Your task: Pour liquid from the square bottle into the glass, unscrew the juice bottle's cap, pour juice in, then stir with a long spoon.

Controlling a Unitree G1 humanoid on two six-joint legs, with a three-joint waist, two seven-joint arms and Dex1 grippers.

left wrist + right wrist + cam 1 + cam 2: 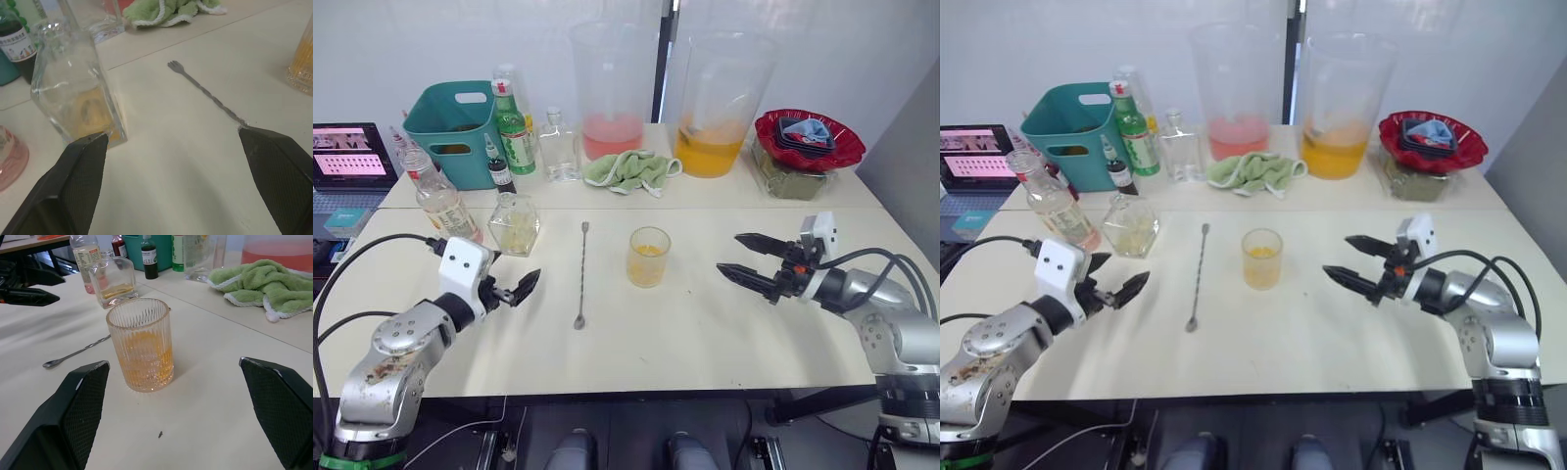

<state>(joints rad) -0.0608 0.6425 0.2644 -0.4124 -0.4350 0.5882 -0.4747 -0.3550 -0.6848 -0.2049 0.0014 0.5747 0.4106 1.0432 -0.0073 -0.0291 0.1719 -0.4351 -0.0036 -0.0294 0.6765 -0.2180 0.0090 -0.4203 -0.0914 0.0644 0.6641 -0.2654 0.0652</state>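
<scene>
Both your claws hang released: left claw (514, 290) beside the square bottle (515, 224), right claw (751, 260) facing the glass (648, 256), already holding yellow liquid. Next, likely, you grasp the juice bottle (441, 200) at bench's left.

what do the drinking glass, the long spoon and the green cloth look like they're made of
The glass looks like clear glass with fine vertical ribs on its wall, and orange liquid shows through it. The long spoon appears to be silvery metal: thin, grey, with a twisted stem. The green cloth seems to be soft terry fabric, crumpled, with a looped matte surface.
</scene>
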